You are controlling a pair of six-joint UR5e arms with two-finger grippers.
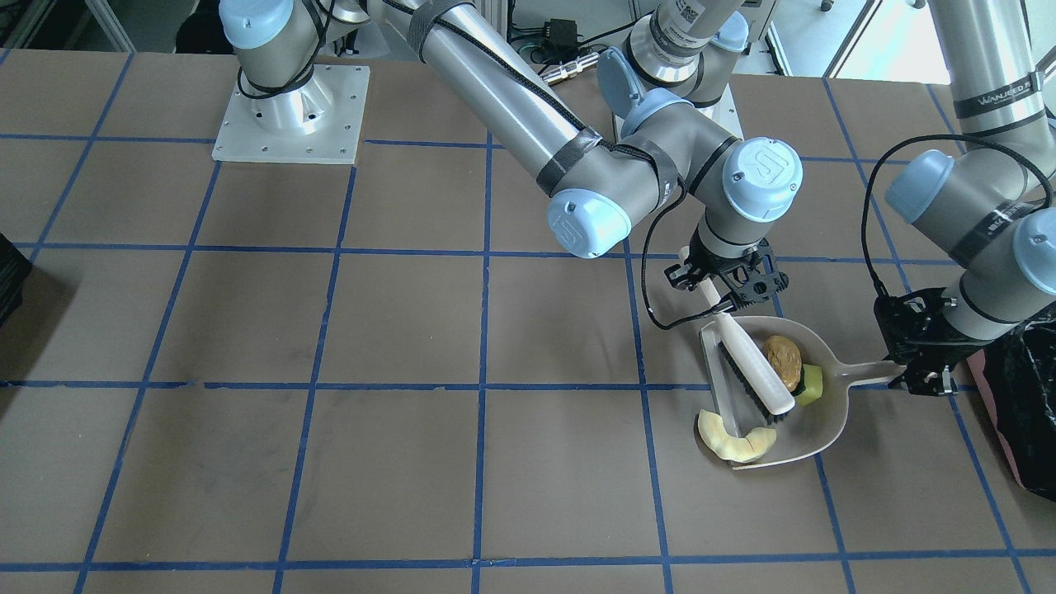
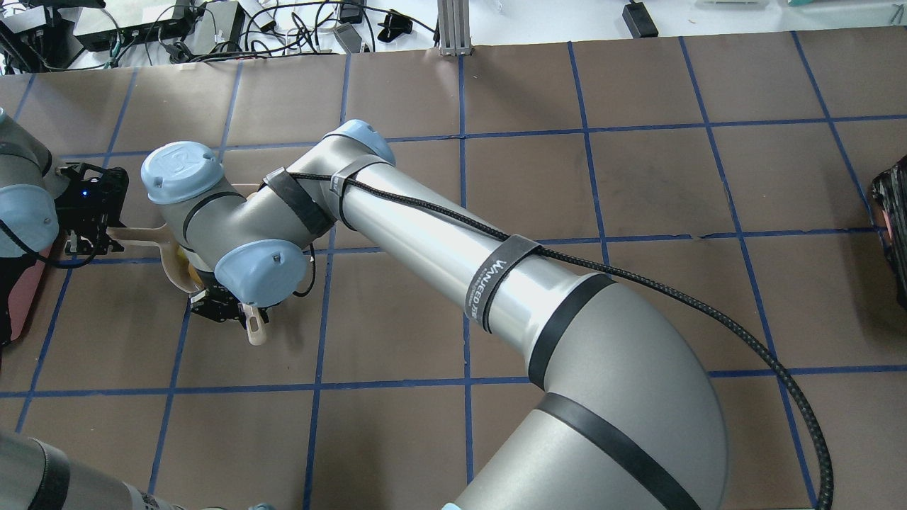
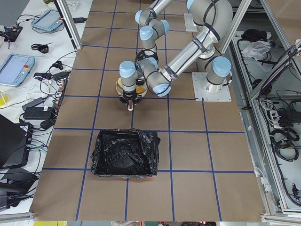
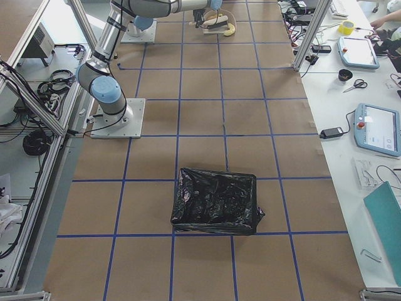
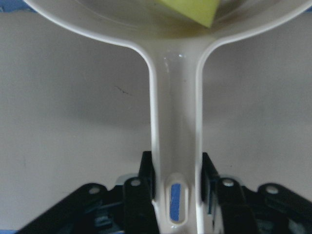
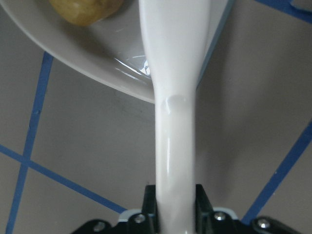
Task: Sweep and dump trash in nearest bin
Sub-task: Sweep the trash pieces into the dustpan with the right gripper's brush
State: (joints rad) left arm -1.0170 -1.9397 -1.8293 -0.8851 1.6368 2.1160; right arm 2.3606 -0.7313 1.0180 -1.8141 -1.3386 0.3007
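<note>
A white dustpan (image 1: 813, 412) lies on the table. My left gripper (image 1: 907, 373) is shut on its handle (image 5: 176, 122). My right gripper (image 1: 719, 295) is shut on the handle of a white brush (image 1: 752, 365), whose bristles rest inside the pan. The orange-brown lump (image 1: 784, 359) and the yellow-green sponge block (image 1: 811, 384) lie in the pan behind the brush. The pale-yellow squash slice (image 1: 734, 444) lies across the pan's open lip. The salmon-pink bin (image 1: 1021, 404) with its black bag stands just past my left gripper; it also shows in the exterior left view (image 3: 124, 153).
A second black container (image 2: 894, 227) stands at the far right end of the table and also shows in the exterior right view (image 4: 216, 200). My right arm (image 2: 439, 248) reaches across the table and hides most of the pan from overhead. Both arm bases stand at the back.
</note>
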